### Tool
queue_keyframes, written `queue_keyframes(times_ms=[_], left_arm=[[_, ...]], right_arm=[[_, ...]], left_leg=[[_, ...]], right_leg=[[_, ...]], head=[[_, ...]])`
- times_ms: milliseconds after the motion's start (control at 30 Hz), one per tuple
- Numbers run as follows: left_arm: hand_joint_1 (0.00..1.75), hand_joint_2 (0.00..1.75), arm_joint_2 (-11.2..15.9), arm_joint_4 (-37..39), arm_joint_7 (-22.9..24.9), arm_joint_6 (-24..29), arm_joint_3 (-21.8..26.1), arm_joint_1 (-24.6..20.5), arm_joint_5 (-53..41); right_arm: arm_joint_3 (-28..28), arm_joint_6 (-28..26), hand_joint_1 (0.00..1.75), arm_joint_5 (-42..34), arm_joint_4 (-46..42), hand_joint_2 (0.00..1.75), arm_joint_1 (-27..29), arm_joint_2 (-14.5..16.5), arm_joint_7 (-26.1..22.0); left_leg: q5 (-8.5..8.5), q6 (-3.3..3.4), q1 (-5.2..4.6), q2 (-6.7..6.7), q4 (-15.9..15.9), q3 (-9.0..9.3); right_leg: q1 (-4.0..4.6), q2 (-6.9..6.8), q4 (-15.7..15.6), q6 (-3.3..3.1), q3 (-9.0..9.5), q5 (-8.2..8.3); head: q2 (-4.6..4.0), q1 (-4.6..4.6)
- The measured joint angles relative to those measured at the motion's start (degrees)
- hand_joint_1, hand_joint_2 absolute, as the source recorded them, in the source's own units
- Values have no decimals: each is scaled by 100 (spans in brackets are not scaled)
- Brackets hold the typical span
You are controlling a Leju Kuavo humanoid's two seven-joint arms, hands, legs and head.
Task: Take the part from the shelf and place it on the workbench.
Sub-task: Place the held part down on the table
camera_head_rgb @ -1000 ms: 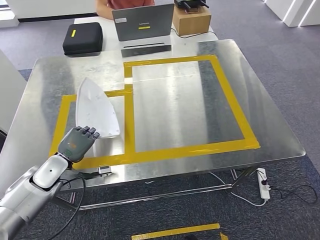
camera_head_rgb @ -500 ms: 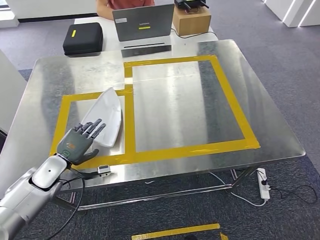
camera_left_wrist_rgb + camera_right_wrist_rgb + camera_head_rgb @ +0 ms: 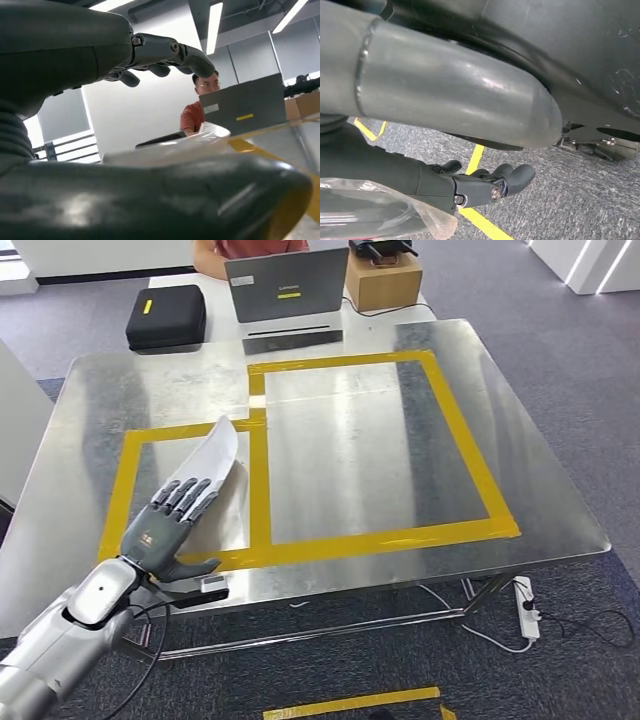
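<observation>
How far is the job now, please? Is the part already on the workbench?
Nearly done. The white part lies on the workbench, inside the small yellow tape frame. The left hand has its fingers spread above it, gripping nothing. What is left: drawing the arm away.

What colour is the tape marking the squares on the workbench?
Yellow tape on the workbench, clearest in the head view.

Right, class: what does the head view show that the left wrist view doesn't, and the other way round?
Head view adds: the whole top of the shiny steel workbench, its yellow tape rectangles, a black zipped case and a white power strip on the carpet. Left wrist view adds: long ceiling light strips and grey wall panels. Shared: the left hand, the flat white pointed part and the grey laptop.
</observation>
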Motion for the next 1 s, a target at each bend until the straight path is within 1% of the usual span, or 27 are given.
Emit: queue_keyframes(times_ms=[33, 100, 133, 167, 200, 233, 267, 333, 367, 400, 433, 467, 500, 533, 567, 600, 667, 700, 733, 767, 833, 867, 900, 933, 967, 1000], left_arm=[[0, 0, 1, -54, 1, 9, 27, 36, 23], [0, 0, 7, -155, 6, 21, 83, 93, 63], [0, 0, 12, -200, 11, 33, 108, 112, 82], [0, 0, 16, -248, 16, 51, 133, 131, 102], [0, 0, 17, -292, 21, 75, 157, 150, 119], [0, 0, 16, -330, 23, 95, 180, 168, 135], [0, 0, 14, -360, 24, 111, 199, 193, 149], [0, 0, 14, -386, 24, 121, 221, 257, 169], [0, 0, 15, -392, 24, 122, 229, 299, 179], [0, 0, 17, -398, 24, 122, 235, 335, 186], [0, 0, 18, -404, 24, 122, 240, 361, 190], [0, 0, 17, -412, 24, 122, 243, 377, 191], [0, 0, 19, -425, 24, 123, 250, 383, 192], [0, 0, 25, -437, 24, 125, 263, 385, 194], [0, 0, 31, -451, 24, 131, 280, 386, 200], [0, 0, 36, -462, 24, 139, 297, 392, 208], [0, 0, 40, -471, 23, 152, 326, 428, 234], [0, 0, 45, -471, 22, 156, 341, 452, 247], [0, 0, 53, -472, 21, 158, 358, 472, 261], [0, 0, 59, -472, 20, 161, 374, 486, 278], [0, 0, 60, -472, 20, 161, 396, 521, 304], [0, 0, 58, -472, 20, 159, 404, 553, 313], [0, 0, 57, -472, 20, 158, 414, 589, 316], [0, 0, 56, -472, 20, 158, 423, 618, 317], [0, 0, 56, -472, 20, 157, 433, 635, 321], [0, 0, 55, -477, 20, 157, 447, 641, 328]], right_arm=[[-1, -6, 0, -3, 0, 0, 1, 1, 4], [-2, -17, 0, -8, 0, 0, 7, 2, 13], [-2, -23, 0, -10, 0, 0, 10, 3, 17], [-2, -31, 0, -13, 0, 0, 12, 3, 23], [-3, -38, 0, -15, 0, 0, 13, 3, 28], [-4, -42, 0, -16, 0, 0, 12, 3, 33], [-5, -46, 0, -17, 0, 0, 11, 2, 37], [-6, -46, 0, -19, 0, 0, 15, 1, 46], [-6, -46, 0, -19, 0, 0, 23, 0, 51], [-6, -46, 0, -19, 0, 0, 30, -2, 57], [-6, -46, 0, -19, 0, 0, 34, -3, 62], [-6, -46, 0, -19, 0, 0, 33, -4, 64], [-6, -46, 0, -19, 0, 0, 25, -4, 66], [-6, -46, 0, -18, 0, 0, 17, -3, 69], [-6, -46, 0, -17, 0, 0, 12, -3, 74], [-6, -48, 0, -15, 0, 0, 11, -3, 81], [-6, -54, 0, -10, 0, 0, 19, -4, 98], [-6, -59, 0, -8, 0, 0, 21, -3, 107], [-6, -62, 0, -7, 0, 0, 22, -3, 115], [-6, -65, 0, -6, 0, 0, 24, -3, 121], [-7, -68, 0, -5, 0, 0, 31, -4, 126], [-7, -68, 0, -7, 0, 0, 35, -4, 126], [-8, -68, 0, -8, 0, 0, 38, -4, 126], [-8, -68, 0, -9, 0, 0, 38, -4, 126], [-8, -68, 0, -11, 0, 0, 38, -4, 126], [-8, -68, 0, -13, 0, 0, 35, -4, 126]], left_leg=[[-6, 18, -7, 0, 13, -3], [-7, 75, -24, -1, 38, -8], [11, 115, -30, -1, 23, -2], [56, 136, -11, 7, -46, 27], [107, 155, 8, 17, -128, 58], [156, 169, 31, 27, -208, 84], [191, 170, 54, 40, -259, 95], [217, 165, 63, 57, -262, 58], [226, 152, 69, 65, -249, 32], [234, 137, 80, 70, -231, 3], [242, 117, 99, 69, -202, -31], [242, 87, 120, 65, -157, -69], [240, 47, 135, 58, -107, -113], [236, 2, 137, 50, -43, -159], [241, -44, 131, 40, 4, -199], [261, -82, 122, 32, 26, -228], [302, -141, 130, 25, 31, -255], [254, -163, 139, 43, 65, -277], [124, -183, 147, 69, 186, -324], [-94, -198, 151, 100, 435, -408], [-619, -215, 151, 140, 1195, -618], [-804, -214, 150, 144, 1513, -672], [-885, -201, 148, 145, 1647, -637], [-861, -176, 143, 144, 1548, -490], [-762, -139, 134, 145, 1242, -242], [-652, -88, 115, 152, 807, 72]], right_leg=[[-9, -1, -7, 12, 1, 5], [-28, -3, -28, 50, 9, 32], [-32, -2, -53, 82, 19, 54], [-26, -4, -65, 100, 20, 53], [-16, -10, -44, 120, 7, 6], [-6, -16, 73, 136, -45, -104], [-5, -25, 320, 147, -152, -277], [-18, -29, 1031, 188, -443, -642], [-30, -32, 1292, 212, -546, -727], [-43, -34, 1359, 234, -560, -709], [-59, -37, 1197, 258, -461, -588], [-82, -37, 848, 286, -268, -409], [-94, -16, 488, 309, -75, -295], [-104, 11, 200, 295, 78, -204], [-107, 34, 51, 259, 154, -171], [-94, 54, 42, 203, 155, -178], [-85, 40, 75, 78, 112, -110], [-82, 27, 80, 22, 83, -75], [-83, 12, 76, -35, 46, -36], [-81, -9, 71, -85, -1, 6], [-53, -52, 73, -137, -109, 86], [-37, -74, 75, -147, -170, 130], [-22, -90, 76, -151, -232, 176], [-7, -102, 77, -151, -292, 222], [6, -111, 77, -146, -347, 268], [15, -121, 77, -138, -388, 313]], head=[[0, -1], [1, -4], [1, -7], [1, -4], [1, 1], [1, 5], [1, 11], [1, 11], [1, 10], [1, 9], [1, 10], [1, 11], [1, 15], [1, 15], [1, 12], [1, 11], [-1, 8], [-1, 7], [0, -2], [0, -11], [0, -23], [0, -23], [1, -24], [1, -23], [1, -23], [1, -22]])
